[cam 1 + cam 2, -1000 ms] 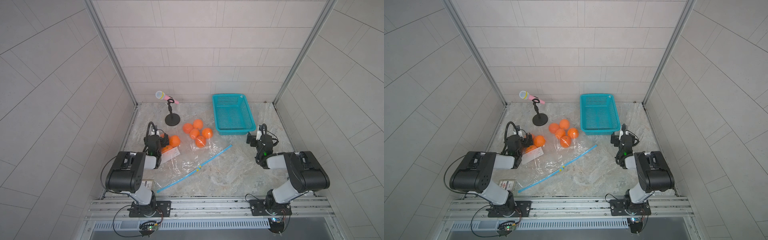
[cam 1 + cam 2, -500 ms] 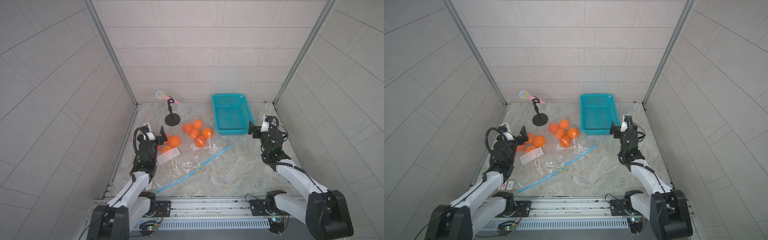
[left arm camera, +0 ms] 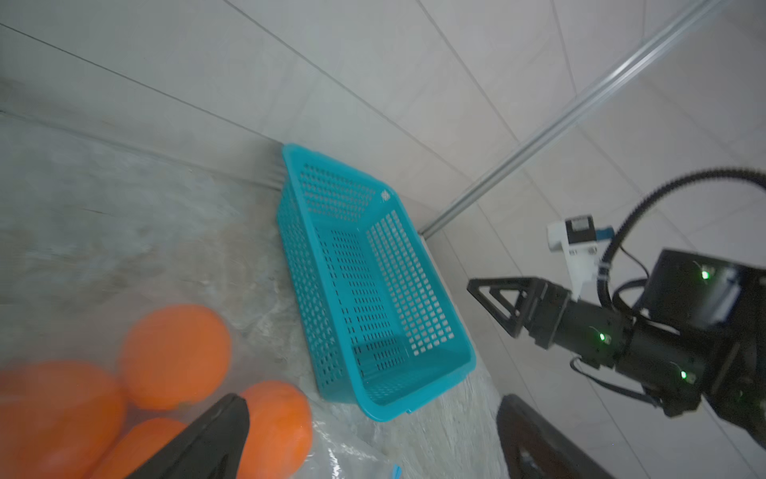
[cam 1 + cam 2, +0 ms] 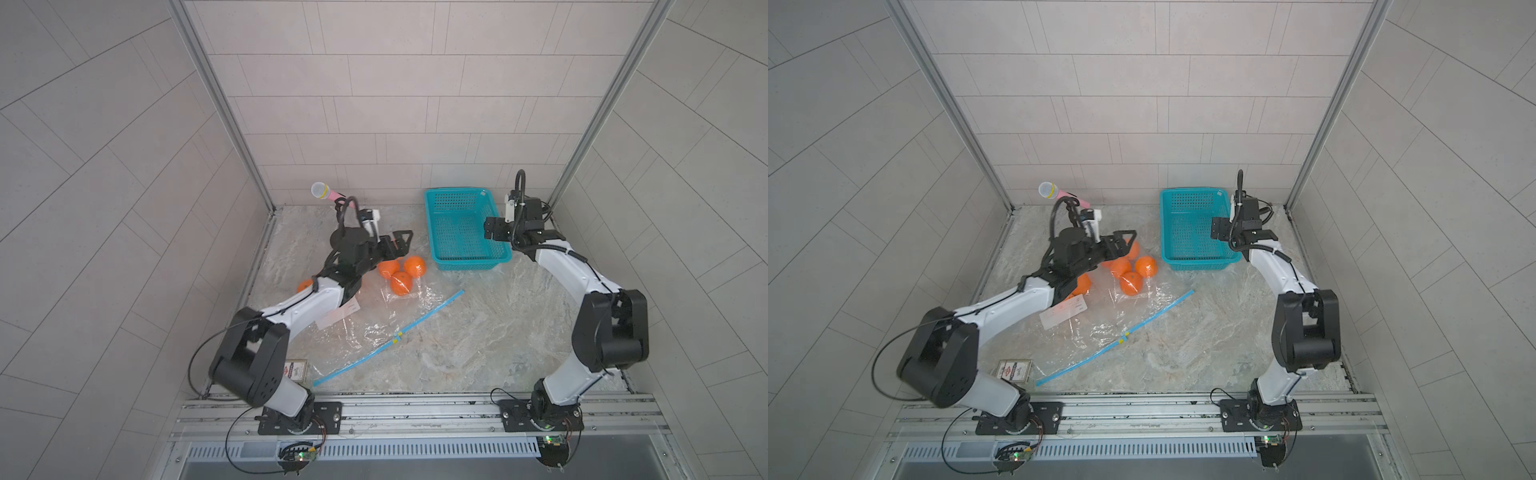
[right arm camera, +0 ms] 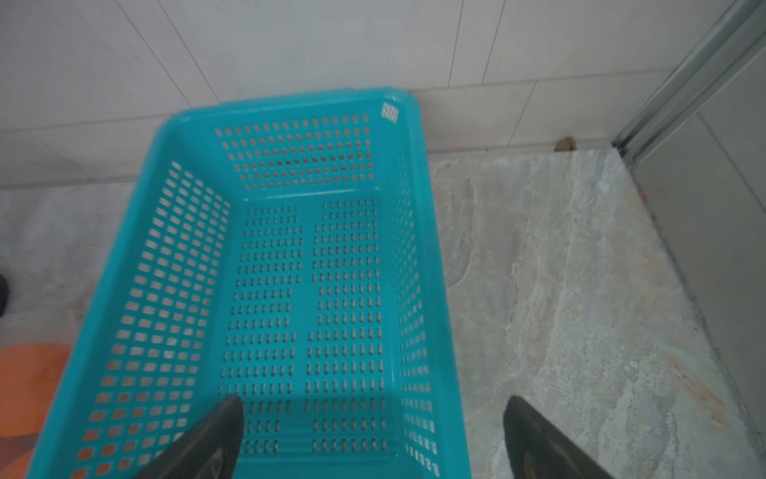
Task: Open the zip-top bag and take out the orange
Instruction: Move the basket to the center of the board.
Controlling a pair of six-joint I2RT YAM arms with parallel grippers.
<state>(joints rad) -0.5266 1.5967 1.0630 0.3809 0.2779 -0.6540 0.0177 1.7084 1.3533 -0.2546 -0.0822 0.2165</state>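
At the far left a single orange (image 4: 304, 286) shows beside the left arm, which covers most of it along with that corner of the clear bag (image 4: 374, 328) and part of its white label (image 4: 338, 318). The left end effector (image 4: 401, 243) hangs released, jaws apart and gripping nothing, over the cluster of oranges (image 4: 401, 284) at the back end of the bag. In the left wrist view these are blurred, and one black finger cuts across them.

The bag lies flat on the counter (image 4: 478, 332). Its blue zip strip (image 4: 428, 312) runs slantwise along the near side, well apart from both arms. Further right stands the basket (image 4: 469, 262). The right end effector (image 4: 492, 229) hovers above the basket's right rim, jaws likewise wide and empty.

I judge that the opening step has not begun, since neither arm is at the strip. The next move calls for the left arm to reach down to the oranges at the back of the bag while the right stays at the basket. Glare on the plastic hides whether the seal is shut, and the yellow mark (image 4: 397, 337) midway along it may be a slider.
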